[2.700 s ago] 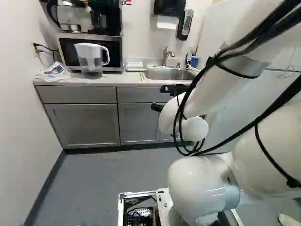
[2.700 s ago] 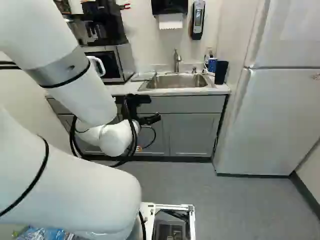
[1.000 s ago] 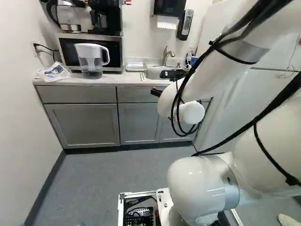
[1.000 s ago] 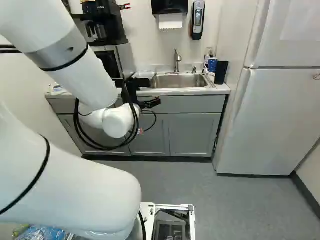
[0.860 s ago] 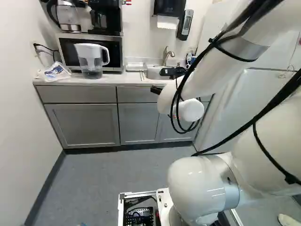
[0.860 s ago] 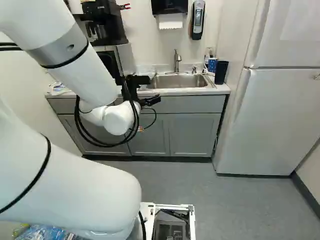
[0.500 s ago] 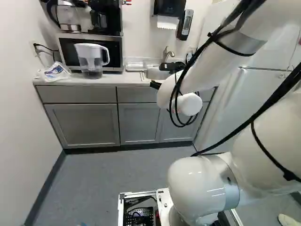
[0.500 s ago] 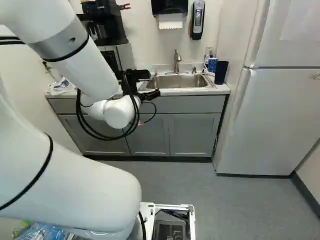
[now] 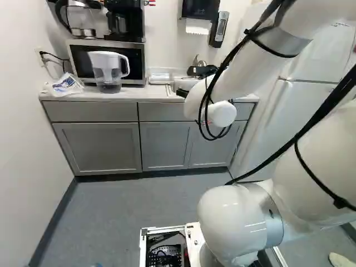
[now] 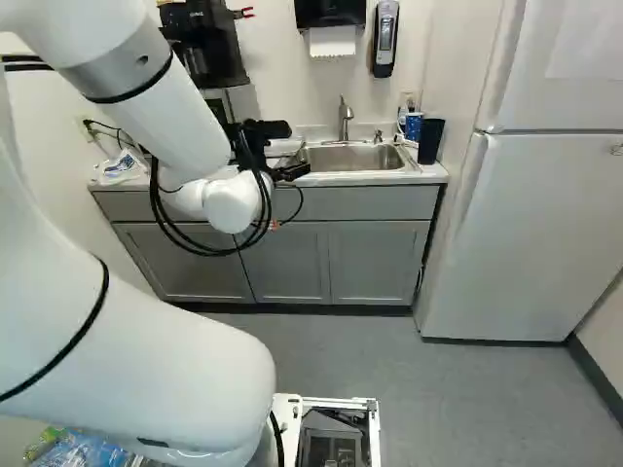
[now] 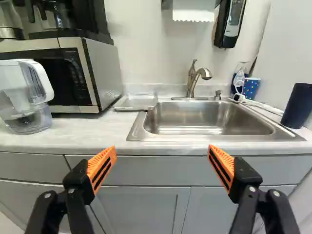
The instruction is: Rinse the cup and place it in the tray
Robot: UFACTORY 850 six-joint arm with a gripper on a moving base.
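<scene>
My gripper [image 10: 292, 172] is at about counter height before the sink in the right base view, partly hidden by the wrist. In the wrist view the gripper [image 11: 162, 152] stands wide open, nothing between its orange pads. Ahead of it lies the steel sink [image 11: 209, 117] with its faucet [image 11: 191, 80]. A clear, shallow tray [image 11: 136, 101] rests on the counter between microwave and sink. Right of the faucet, at the back corner, stands a blue patterned cup [image 11: 251, 88]; a dark blue cup [image 11: 296, 106] stands nearer, beside the sink. Which cup the task means I cannot tell.
The counter edge [image 11: 161, 150] and grey cabinets run close ahead of the fingers. A water pitcher [image 9: 108, 71] stands before the microwave [image 11: 105, 73]. A bottle [image 11: 240, 78] and white cable [image 11: 263, 106] lie near the cups. A fridge [image 10: 545, 233] stands right of the counter.
My arm has lifted the gripper from in front of the cabinets to about counter height, its fingers staying open. The base, cups and tray have not shifted.
</scene>
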